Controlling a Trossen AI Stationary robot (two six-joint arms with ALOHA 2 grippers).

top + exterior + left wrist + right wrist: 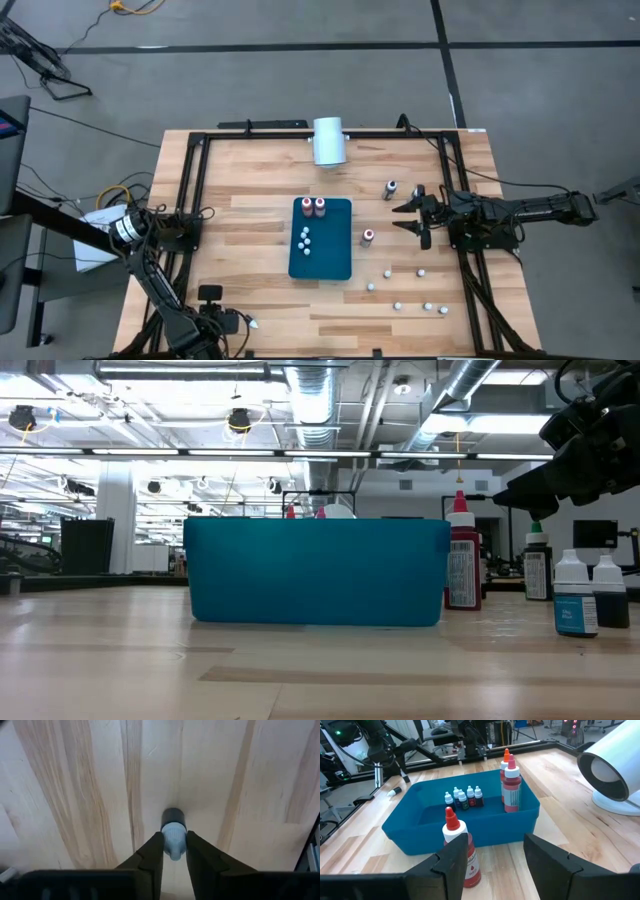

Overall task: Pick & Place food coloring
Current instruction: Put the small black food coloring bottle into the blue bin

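The food coloring is spread about. Two tall red bottles [314,207] and several tiny ones [304,239] stand in the teal tray [335,262]. One red bottle [462,855] stands on the table just ahead of my open right gripper [495,850], apart from its fingers. A dark bottle [390,189] stands toward the far edge, and tiny whitish bottles [398,305] dot the near right. My left gripper [245,322], near the table's near edge, is shut on a tiny bottle [173,827]. My left gripper pinches the tiny bottle's pale cap [173,836] between its two fingers. The fingers come from the cap end, slanting down, along the bottle's length. The dark body [173,815] points away from them toward the wood. Whether it rests on the table cannot be told.
A large white cylinder [329,140] lies at the far edge, open end toward the right gripper in the right wrist view [610,775]. A black frame [190,190] runs along the table's sides. Bare wood [250,250] lies left of the tray.
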